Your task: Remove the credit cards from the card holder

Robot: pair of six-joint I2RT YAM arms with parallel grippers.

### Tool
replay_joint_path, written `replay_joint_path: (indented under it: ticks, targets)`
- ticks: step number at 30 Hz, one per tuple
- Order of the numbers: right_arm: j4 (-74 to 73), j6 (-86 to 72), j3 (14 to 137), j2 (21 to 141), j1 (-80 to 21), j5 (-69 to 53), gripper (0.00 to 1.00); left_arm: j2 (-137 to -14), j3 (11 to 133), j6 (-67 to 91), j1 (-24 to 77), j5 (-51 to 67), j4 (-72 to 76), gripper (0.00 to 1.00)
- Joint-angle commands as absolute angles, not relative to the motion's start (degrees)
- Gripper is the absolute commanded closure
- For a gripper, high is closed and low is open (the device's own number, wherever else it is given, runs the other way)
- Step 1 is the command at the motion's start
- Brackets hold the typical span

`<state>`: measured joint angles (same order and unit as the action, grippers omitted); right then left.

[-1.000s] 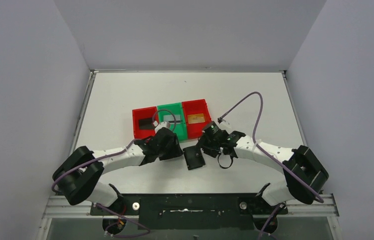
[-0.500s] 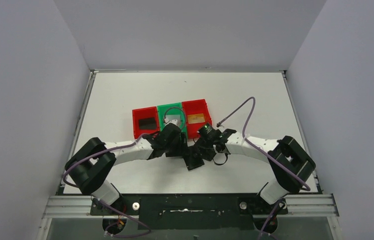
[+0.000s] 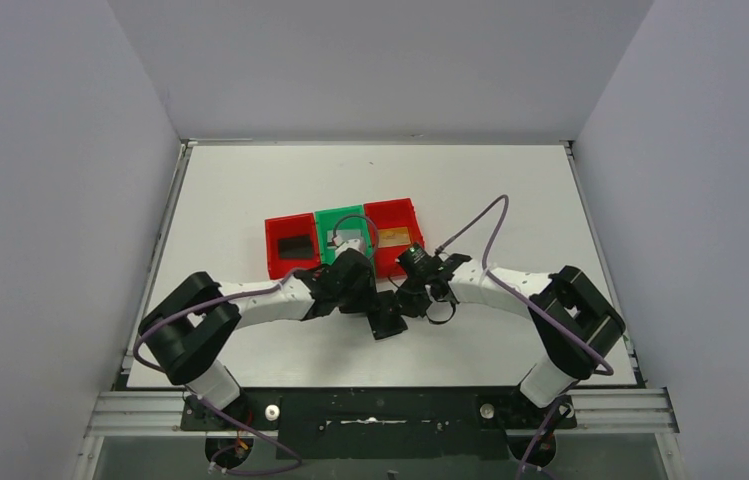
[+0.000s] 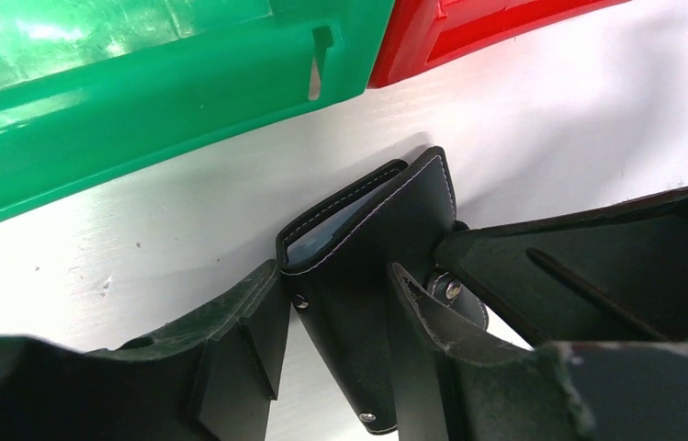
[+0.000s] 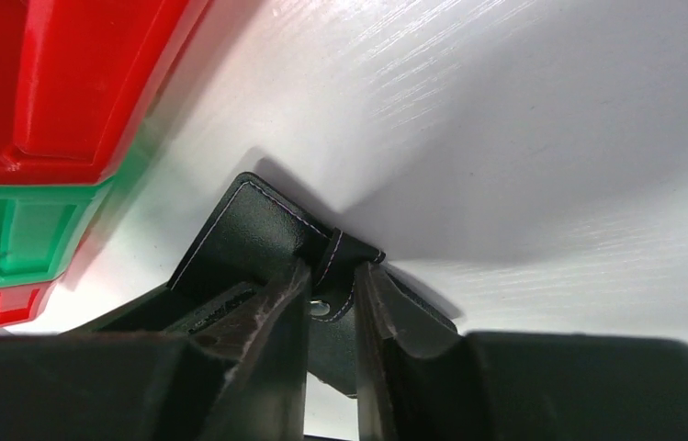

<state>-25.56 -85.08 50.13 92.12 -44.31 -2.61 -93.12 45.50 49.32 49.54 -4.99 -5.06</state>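
The black card holder lies on the white table just in front of the bins, between my two grippers. My left gripper is on its left side. In the left wrist view the stitched black card holder fills the gap between the fingers of the left gripper, and a grey-blue face shows in its open edge. My right gripper is shut on the holder's snap strap. Flat cards lie in the bins: a dark one, a grey one and a golden one.
Three bins stand in a row behind the holder: a red bin, a green bin and a second red bin. Their front walls are close to both grippers. Purple cables loop over each arm.
The left arm moved inward and the right arm came down to the card holder. The left jaws narrowed around its body and the right jaws closed on its strap. The holder has barely shifted.
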Motion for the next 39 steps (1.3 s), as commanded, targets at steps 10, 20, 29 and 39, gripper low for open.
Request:
replay_joint_path:
  ticks: [10, 20, 29, 39]
  targets:
    - [-19.5, -78.9, 49.2, 89.2, -43.5, -4.6, 1.00, -97.5, 40.5, 52.8, 52.9, -8.4, -10.0, 0.76]
    - [-13.4, -70.4, 39.5, 76.5, -39.4, -3.0, 0.61, -94.3, 37.9, 51.7, 52.9, -7.8, -7.2, 0.74]
    - [-11.6, -57.4, 35.8, 69.1, -40.6, -1.1, 0.36, -92.6, 40.5, 50.0, 52.9, -6.2, -7.3, 0.71]
    - [-19.1, -48.7, 46.6, 81.7, -47.7, 4.1, 0.38, -93.0, 40.8, 50.6, 52.9, -6.1, -7.6, 0.71]
